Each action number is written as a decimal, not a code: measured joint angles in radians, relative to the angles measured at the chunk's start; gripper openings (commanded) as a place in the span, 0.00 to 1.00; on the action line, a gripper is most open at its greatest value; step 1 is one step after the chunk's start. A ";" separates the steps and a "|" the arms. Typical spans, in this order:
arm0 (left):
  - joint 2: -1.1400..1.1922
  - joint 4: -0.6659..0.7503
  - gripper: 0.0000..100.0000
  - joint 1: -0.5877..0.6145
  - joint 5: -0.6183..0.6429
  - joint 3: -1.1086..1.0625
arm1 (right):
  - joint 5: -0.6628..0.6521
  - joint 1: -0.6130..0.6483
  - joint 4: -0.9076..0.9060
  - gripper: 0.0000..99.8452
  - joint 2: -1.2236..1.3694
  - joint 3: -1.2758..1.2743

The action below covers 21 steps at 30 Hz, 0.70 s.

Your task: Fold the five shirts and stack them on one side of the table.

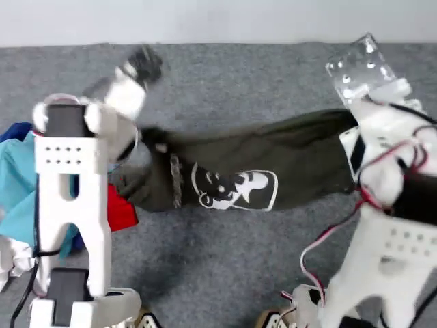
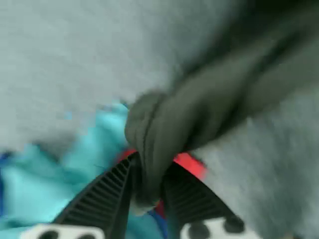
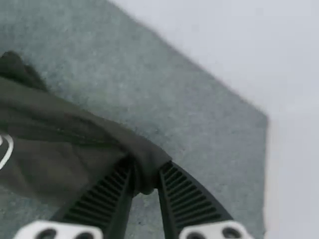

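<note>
Both left gripper (image 2: pixel 148 172) and right gripper (image 3: pixel 145 175) clench ends of the dark olive printed cloth shirt (image 1: pixel 293 160); limp, light, probably best held at corners.

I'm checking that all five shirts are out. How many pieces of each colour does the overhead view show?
Dark green shirt: 1
Red cloth: 1
Light blue cloth: 1
Dark blue cloth: 1
White cloth, uncertain: 1
Total: 5
</note>
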<state>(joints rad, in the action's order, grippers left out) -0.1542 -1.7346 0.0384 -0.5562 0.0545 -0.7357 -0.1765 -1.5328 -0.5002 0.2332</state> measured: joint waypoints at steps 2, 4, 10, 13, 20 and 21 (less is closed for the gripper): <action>-0.028 0.000 0.02 0.000 -0.051 -0.158 | 0.000 0.000 0.000 0.01 0.038 0.000; -0.048 0.003 0.04 0.000 -0.101 -0.288 | 0.000 0.000 0.000 0.01 0.071 0.000; -0.064 0.008 0.17 0.000 -0.155 -0.439 | 0.000 0.000 0.000 0.01 0.132 0.000; -0.069 0.008 0.18 0.000 -0.158 -0.439 | -0.003 0.000 0.000 0.01 0.143 0.000; -0.072 0.008 0.18 0.000 -0.160 -0.439 | -0.005 0.000 0.000 0.01 0.143 0.000; -0.083 0.008 0.18 0.000 -0.160 -0.439 | -0.005 0.000 0.000 0.01 0.143 0.000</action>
<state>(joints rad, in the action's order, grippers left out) -0.2371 -1.7269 0.0384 -0.7158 -0.3844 -0.7403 -0.1765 -1.5328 -0.3575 0.2332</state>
